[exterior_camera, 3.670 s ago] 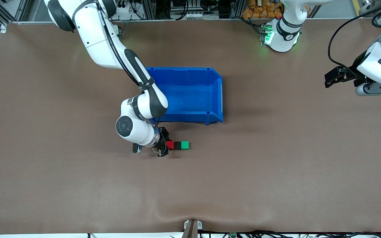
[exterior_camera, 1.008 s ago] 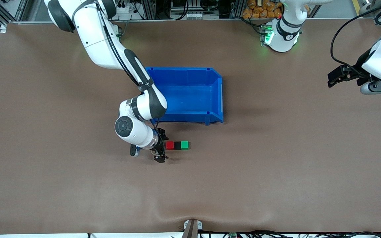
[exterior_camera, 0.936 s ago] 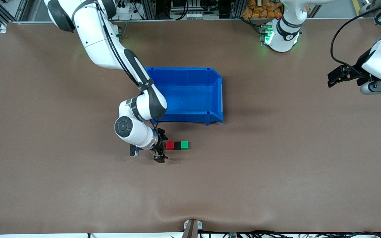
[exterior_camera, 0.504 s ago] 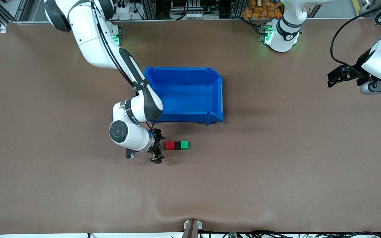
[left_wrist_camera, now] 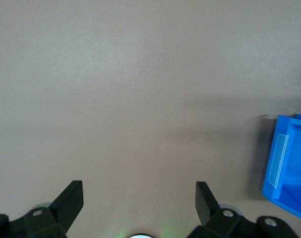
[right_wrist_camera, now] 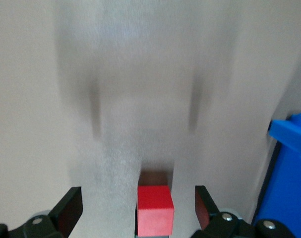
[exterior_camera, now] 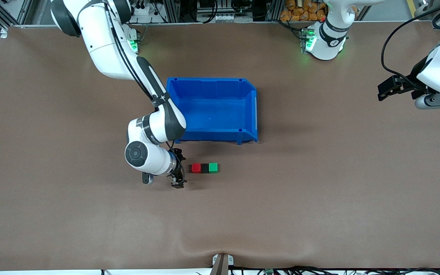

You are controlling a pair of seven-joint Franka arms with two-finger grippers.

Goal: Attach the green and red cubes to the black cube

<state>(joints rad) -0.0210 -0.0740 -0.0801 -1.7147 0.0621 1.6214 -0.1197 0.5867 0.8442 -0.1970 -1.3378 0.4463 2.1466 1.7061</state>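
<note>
Plain red (exterior_camera: 196, 168), matte black (exterior_camera: 204, 168) and green (exterior_camera: 213, 168) cubes touch in a row, just beside the spread, empty right end effector (exterior_camera: 178, 172); the left end effector (exterior_camera: 386, 90), also spread, waits well apart.

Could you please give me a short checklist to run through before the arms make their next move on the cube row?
1. Red cube, black cube and green cube sit in one touching row, black in the middle: ok.
2. Whether the cubes are truly attached, not just touching: cannot tell.
3. Right gripper is clear of the row, jaws open and empty, beside the red cube toward the right arm's end: ok.
4. Left gripper waits over the left arm's end of the table, jaws open, holding nothing: ok.
5. Blue bin stands apart from the row, farther from the front camera: ok.
</note>
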